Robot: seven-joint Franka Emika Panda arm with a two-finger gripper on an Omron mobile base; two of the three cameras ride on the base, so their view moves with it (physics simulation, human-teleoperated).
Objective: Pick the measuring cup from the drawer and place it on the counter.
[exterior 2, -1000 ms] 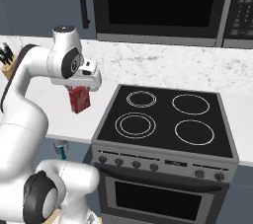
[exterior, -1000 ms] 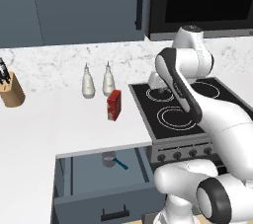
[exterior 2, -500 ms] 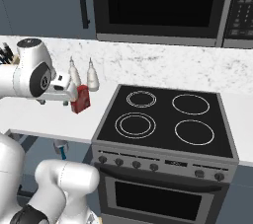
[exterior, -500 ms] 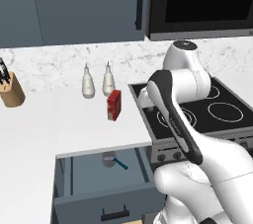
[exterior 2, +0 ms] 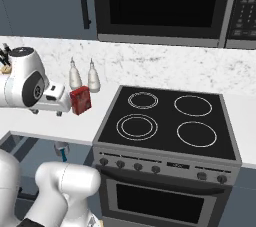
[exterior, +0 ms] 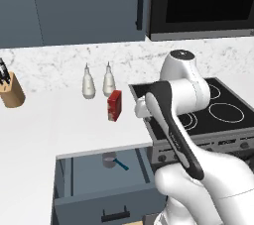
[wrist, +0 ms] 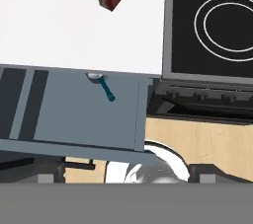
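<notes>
Hand view had the measuring cup [wrist: 95,76] sitting at the back of the open drawer [wrist: 74,114], half under the table [wrist: 74,30] edge. Fingers were spread, empty. I'd approach low and grab the teal handle.

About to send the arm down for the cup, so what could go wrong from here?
1. The measuring cup sits at the back of the drawer, partly under the counter edge; a straight descent may hit that edge.
2. Its thin handle could slip from a grasp.
3. The red box stands near the lifting path.
</notes>
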